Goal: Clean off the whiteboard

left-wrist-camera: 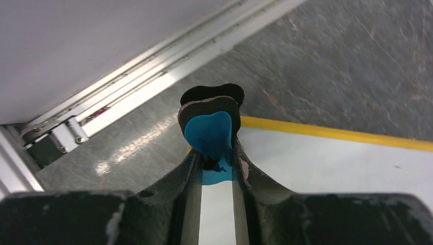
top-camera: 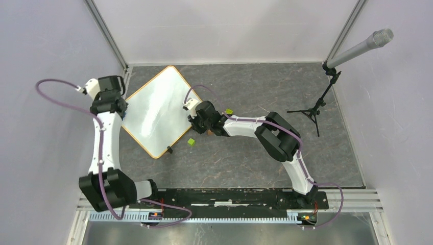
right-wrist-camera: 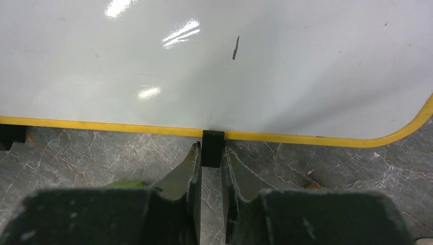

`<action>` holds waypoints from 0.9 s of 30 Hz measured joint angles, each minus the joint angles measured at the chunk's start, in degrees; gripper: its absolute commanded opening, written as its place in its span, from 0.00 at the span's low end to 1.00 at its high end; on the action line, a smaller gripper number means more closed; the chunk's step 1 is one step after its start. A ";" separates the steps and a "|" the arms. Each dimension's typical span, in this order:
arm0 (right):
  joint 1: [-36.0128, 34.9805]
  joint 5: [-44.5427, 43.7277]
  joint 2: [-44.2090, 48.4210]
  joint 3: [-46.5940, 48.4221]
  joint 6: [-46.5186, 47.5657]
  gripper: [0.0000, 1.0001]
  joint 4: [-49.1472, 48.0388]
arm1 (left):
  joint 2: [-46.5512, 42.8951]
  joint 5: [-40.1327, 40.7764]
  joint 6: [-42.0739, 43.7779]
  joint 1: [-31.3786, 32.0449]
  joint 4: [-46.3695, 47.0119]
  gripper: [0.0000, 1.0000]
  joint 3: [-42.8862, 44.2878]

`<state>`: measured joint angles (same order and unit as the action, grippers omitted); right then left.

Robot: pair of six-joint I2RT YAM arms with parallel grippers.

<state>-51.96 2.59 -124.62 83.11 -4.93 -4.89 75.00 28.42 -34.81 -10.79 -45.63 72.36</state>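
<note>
The whiteboard (top-camera: 155, 112) lies flat and turned diamond-wise at the table's back left, white with a yellow-orange rim (right-wrist-camera: 127, 126). My left gripper (left-wrist-camera: 214, 155) is shut on a blue eraser (left-wrist-camera: 209, 130) with a dark pad, held over the board's left corner next to the rim (left-wrist-camera: 327, 131). In the top view that gripper (top-camera: 120, 102) sits at the board's left edge. My right gripper (right-wrist-camera: 210, 150) is shut on a small black clip (right-wrist-camera: 212, 145) on the board's right edge. A short dark mark (right-wrist-camera: 235, 47) shows on the white surface.
Two small green blocks (top-camera: 191, 142) (top-camera: 229, 111) lie on the grey marbled table near the right gripper (top-camera: 196, 120). A second black clip (top-camera: 169, 150) sticks out of the board's lower edge. A microphone stand (top-camera: 321, 102) is at the back right. A metal frame rail (left-wrist-camera: 127, 97) runs close by the left gripper.
</note>
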 measured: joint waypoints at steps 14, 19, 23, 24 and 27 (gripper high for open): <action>0.09 0.17 0.00 0.00 -0.02 0.00 0.02 | -2.91 0.96 -0.02 2.45 0.76 0.24 -4.59; 0.13 0.31 0.00 0.00 -0.02 0.00 0.02 | -0.55 1.64 -0.02 6.75 0.79 0.25 -4.59; 0.13 0.35 0.00 0.00 -0.02 0.00 0.02 | -1.18 1.73 -0.02 5.86 0.74 0.27 -4.57; 0.13 0.35 0.00 0.00 -0.02 0.00 0.02 | -1.33 1.62 -0.04 5.03 0.70 0.27 -4.52; 0.13 0.39 0.00 0.00 -0.02 0.00 0.02 | -2.32 1.40 -0.04 1.11 0.61 0.27 -4.46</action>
<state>-51.83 2.98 -124.62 83.11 -4.95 -4.86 72.69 29.82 -34.85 -9.67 -45.01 67.90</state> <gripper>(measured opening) 0.200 0.314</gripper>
